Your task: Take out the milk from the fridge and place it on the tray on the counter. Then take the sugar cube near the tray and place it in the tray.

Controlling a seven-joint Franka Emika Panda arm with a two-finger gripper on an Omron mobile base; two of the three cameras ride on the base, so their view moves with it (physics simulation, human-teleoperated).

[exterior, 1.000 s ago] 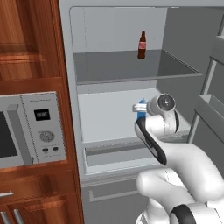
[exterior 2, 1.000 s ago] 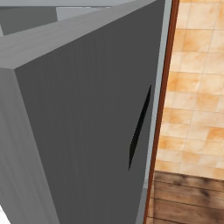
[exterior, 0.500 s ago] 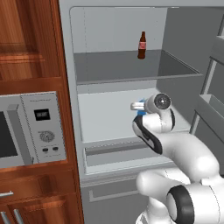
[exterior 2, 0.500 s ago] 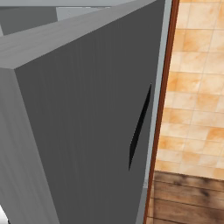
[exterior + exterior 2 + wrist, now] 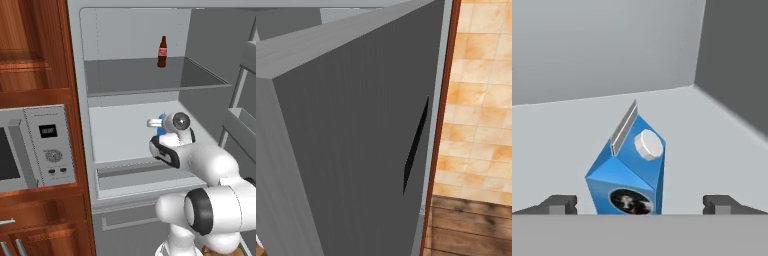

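A small blue milk carton with a blue gabled top and a round white cap [image 5: 628, 172] is seen standing upright on the pale middle shelf of the tall light-grey fridge [image 5: 130, 135], well clear of the back wall and the darker side wall. The robot's two-finger claw [image 5: 640, 204] is held wide open, one dark fingertip to each side of the carton with clear space left on both sides, so nothing is gripped yet. The step in hand is judged to be the approach for the grasp: the claw is best eased further forward until the flat painted sides sit squarely between the fingers, and only then closed, low on the body, not on the sloped top. The carton looks smooth, so a centred, firm pinch is advised. A brown glass bottle with a red label [image 5: 162, 51] is seen on the shelf above. A silver microwave [image 5: 35, 145] is set in the reddish-brown wooden cabinet beside it.
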